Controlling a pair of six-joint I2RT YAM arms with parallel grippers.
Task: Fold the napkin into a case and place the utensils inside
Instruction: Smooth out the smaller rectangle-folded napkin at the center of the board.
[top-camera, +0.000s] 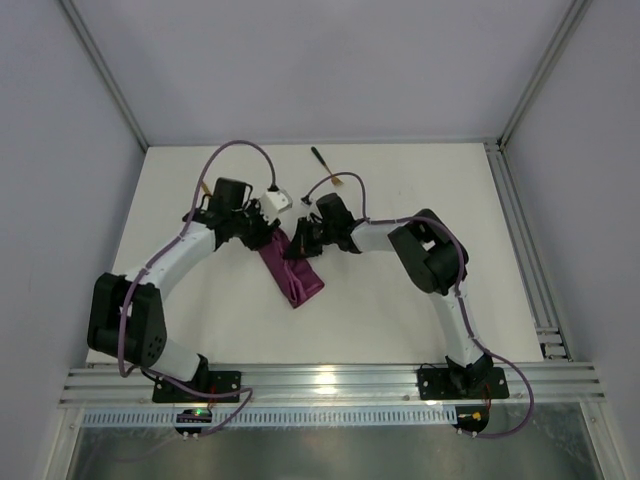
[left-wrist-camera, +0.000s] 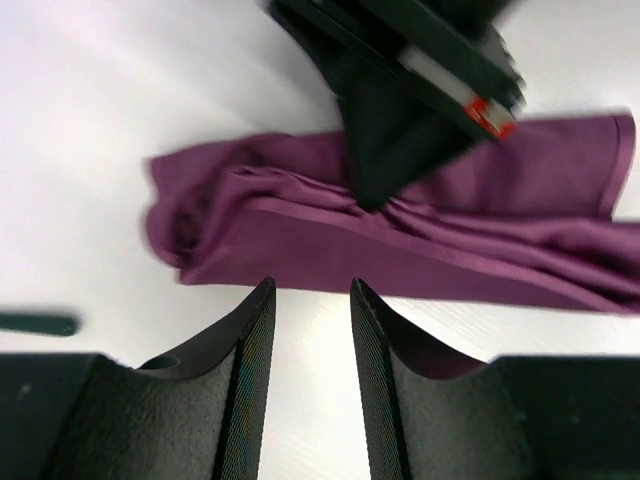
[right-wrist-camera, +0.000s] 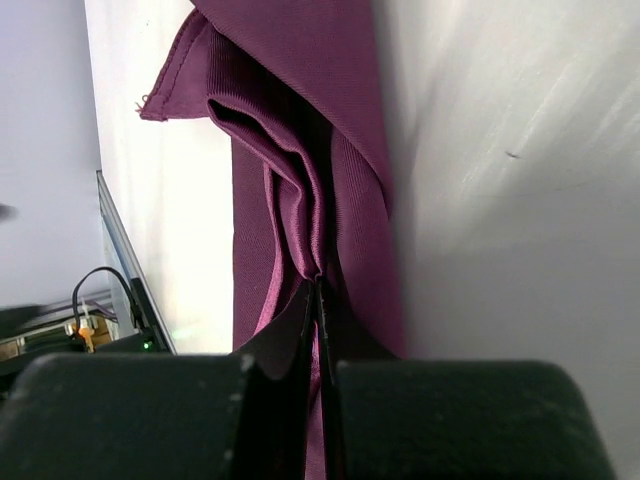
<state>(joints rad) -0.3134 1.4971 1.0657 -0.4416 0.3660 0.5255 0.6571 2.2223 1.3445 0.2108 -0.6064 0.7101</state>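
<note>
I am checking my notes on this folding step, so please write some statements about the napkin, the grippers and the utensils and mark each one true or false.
1. The right gripper is shut on a fold of the napkin. True.
2. The left gripper holds the napkin. False: its jaws stand open with nothing between them, and the cloth lies just beyond its fingertips.
3. The napkin lies on the table as a long folded strip. True.
4. The utensils are inside the napkin. False: a black-handled utensil lies on the table beyond the arms, apart from the cloth.
</note>
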